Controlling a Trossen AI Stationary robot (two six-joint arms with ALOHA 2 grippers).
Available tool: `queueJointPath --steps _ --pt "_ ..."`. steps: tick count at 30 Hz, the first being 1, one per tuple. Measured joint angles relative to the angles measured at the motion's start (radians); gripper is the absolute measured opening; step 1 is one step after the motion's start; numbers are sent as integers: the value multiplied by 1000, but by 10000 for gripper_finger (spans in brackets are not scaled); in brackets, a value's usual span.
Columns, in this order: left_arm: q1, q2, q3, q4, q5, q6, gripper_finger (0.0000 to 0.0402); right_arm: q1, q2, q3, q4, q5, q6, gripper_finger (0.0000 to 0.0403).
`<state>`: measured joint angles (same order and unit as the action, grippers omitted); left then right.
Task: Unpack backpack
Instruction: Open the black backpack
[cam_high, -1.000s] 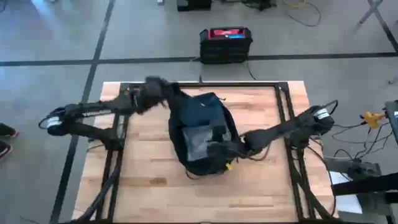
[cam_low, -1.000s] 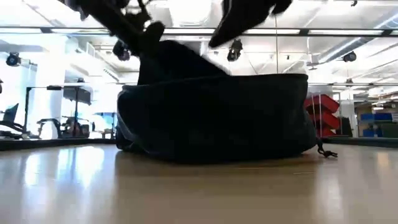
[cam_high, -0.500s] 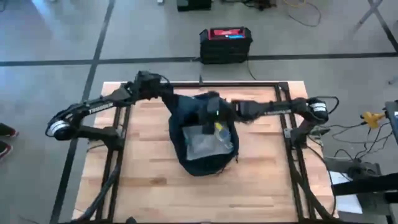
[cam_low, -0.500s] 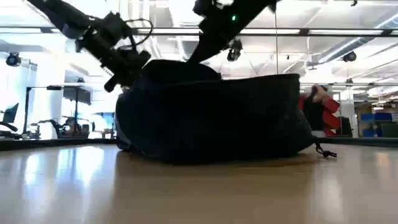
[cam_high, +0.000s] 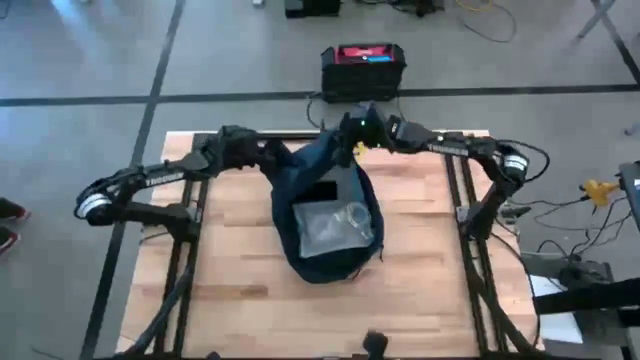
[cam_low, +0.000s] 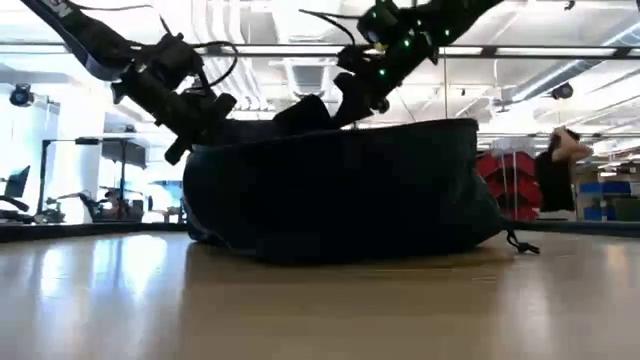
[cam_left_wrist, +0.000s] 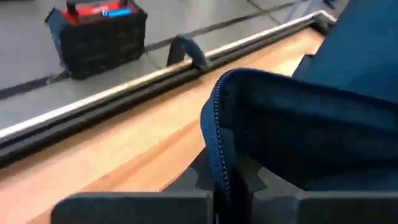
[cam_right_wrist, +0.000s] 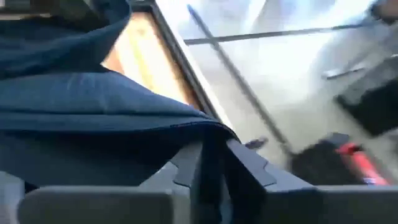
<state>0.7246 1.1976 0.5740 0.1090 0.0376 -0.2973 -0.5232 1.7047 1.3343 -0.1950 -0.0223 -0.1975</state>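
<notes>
Since a second ago, the right claw (cam_high: 352, 143) has been swinging out of the bag's middle to its far rim, now pinching a fold of fabric there, fingers nearly together. On the other far corner the left claw (cam_high: 268, 155) is staying pressed tight on the zipper edge. Between them the backpack (cam_high: 328, 215) is lying mid-surface, mouth gaping, pale lining showing. It is looking soft, floppy and light-walled, so the hemmed rim seems the sensible hold.

No readable text (left arm (cam_high: 160, 177) lettering blurred).
</notes>
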Motion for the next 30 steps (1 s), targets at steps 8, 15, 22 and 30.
queueJointPath --steps 8,15,22,30 --pt "1 30 -65 81 -229 28 0 -49 45 -4 -9 -48 14 9" --pt "-4 117 -146 150 -140 -12 0 -26 87 -8 -56 -117 0 0" --pt "-12 221 -207 145 -21 -62 0 106 25 -1 -3 -112 -131 0" --pt "-181 261 -225 298 127 -90 0 172 102 26 104 -134 -152 0"
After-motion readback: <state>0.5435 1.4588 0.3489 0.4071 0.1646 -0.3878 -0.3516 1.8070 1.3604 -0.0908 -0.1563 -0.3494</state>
